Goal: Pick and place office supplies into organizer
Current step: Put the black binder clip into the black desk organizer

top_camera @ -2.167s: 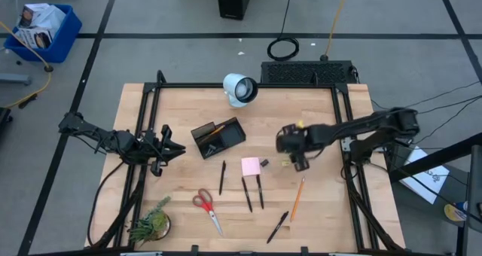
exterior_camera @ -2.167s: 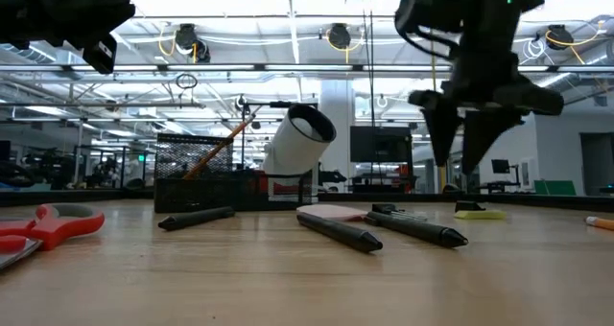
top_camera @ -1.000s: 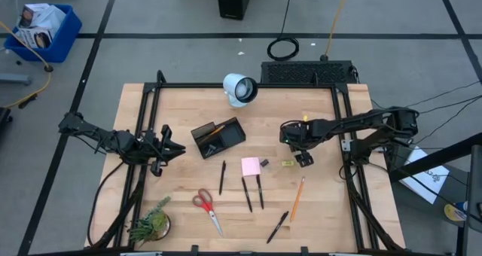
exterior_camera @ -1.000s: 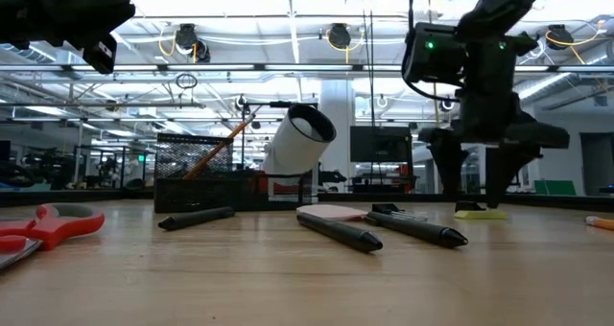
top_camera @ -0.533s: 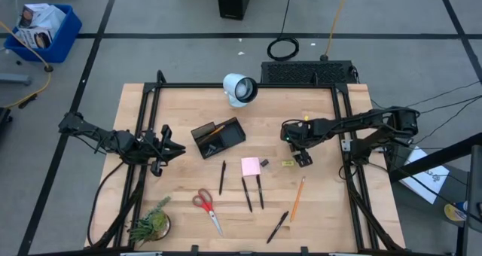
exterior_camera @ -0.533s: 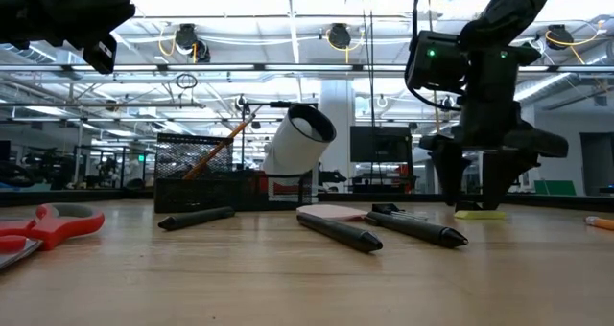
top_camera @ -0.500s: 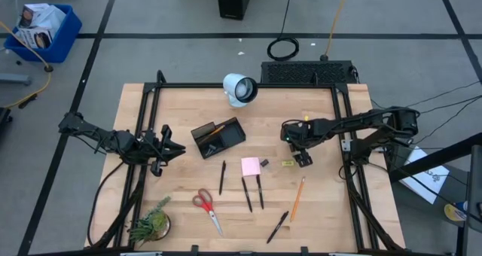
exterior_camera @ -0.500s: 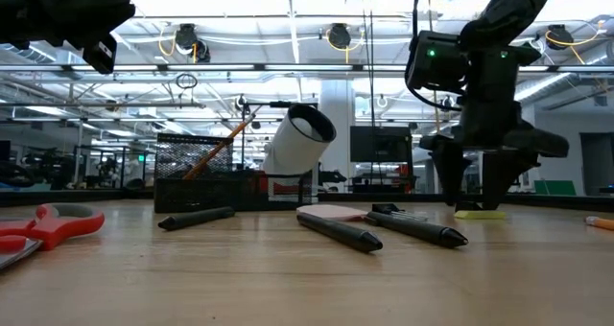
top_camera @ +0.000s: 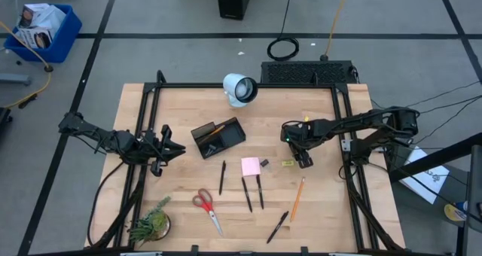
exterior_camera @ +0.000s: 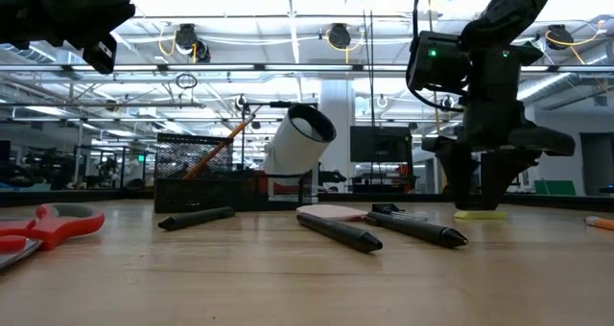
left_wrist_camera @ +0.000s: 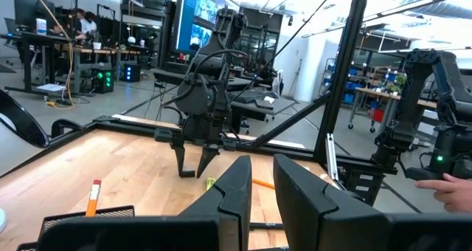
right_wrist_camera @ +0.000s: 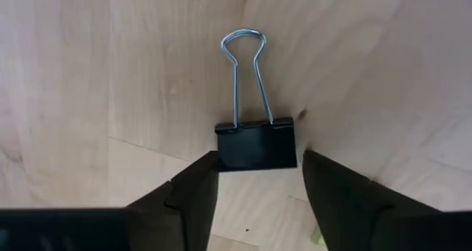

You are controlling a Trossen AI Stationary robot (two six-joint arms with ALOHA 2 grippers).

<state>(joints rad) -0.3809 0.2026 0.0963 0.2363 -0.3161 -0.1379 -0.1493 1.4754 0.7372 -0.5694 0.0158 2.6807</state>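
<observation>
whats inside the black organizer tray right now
An orange pencil leans out of the organizer, with something dark and slim beside it, too small to identify. The tray's walls hide its floor in the low view, so smaller contents cannot be ruled out.

We see the right gripper (exterior_camera: 483,209) down at the table w/ a black clip (exterior_camera: 479,214) right under its tips. Black pens (exterior_camera: 414,228) lie near it, red scissors (exterior_camera: 46,224) far off.
</observation>
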